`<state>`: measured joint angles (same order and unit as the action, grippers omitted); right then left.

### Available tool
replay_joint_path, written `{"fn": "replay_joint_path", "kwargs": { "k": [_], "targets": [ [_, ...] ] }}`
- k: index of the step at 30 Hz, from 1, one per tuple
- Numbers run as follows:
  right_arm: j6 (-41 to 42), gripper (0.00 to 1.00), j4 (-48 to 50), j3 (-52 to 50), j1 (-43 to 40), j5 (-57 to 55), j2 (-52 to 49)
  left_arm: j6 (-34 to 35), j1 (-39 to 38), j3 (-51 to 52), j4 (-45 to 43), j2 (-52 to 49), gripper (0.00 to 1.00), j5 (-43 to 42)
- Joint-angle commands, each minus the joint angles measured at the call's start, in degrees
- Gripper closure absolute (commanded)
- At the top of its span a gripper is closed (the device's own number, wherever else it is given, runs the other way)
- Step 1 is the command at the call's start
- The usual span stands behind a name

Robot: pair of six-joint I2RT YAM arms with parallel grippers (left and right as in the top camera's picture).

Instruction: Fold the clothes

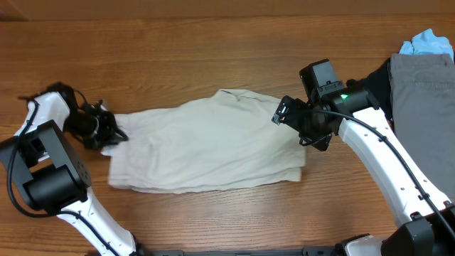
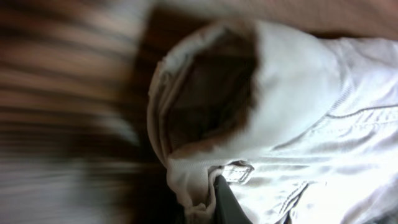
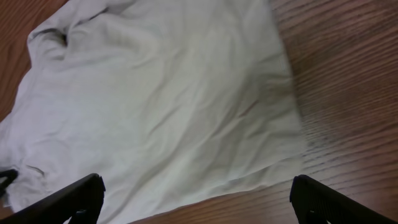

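Observation:
The cream-beige trousers (image 1: 206, 146) lie folded flat in the middle of the wooden table. My left gripper (image 1: 108, 136) is at their left end, shut on the waistband edge. In the left wrist view the waistband with a belt loop (image 2: 239, 171) is bunched against a dark finger (image 2: 227, 205). My right gripper (image 1: 313, 135) hovers over the trousers' right edge, open and empty. Its two dark fingertips frame the cloth (image 3: 155, 106) and bare wood in the right wrist view, with the midpoint between them low in that view (image 3: 196, 202).
Folded grey trousers (image 1: 423, 96) lie at the right edge over a black garment (image 1: 380, 85), with a light blue cloth (image 1: 426, 43) behind them. The table top (image 1: 213, 64) is brown wood.

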<state>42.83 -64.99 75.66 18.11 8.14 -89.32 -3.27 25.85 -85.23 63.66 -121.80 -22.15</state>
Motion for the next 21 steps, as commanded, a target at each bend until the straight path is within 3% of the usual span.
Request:
{"fn": "replay_joint_path", "kwargs": {
  "k": [1,6,14,21],
  "targets": [
    [0.2,0.0,0.6,0.0,0.3,0.0,0.3,4.7,0.9,-9.7,3.2,-0.7,0.96,13.4],
    [0.3,0.0,0.7,0.0,0.3,0.0,0.3,9.2,0.7,-23.0,11.1,-0.7,0.96,19.0],
    [0.3,0.0,1.0,0.0,0.3,0.0,0.3,16.3,-1.5,-36.7,20.2,-0.7,0.96,18.8],
    [0.3,0.0,3.7,-1.5,0.3,0.0,0.3,20.2,-8.6,-43.8,25.9,-0.6,0.96,15.0]
  ]
}}
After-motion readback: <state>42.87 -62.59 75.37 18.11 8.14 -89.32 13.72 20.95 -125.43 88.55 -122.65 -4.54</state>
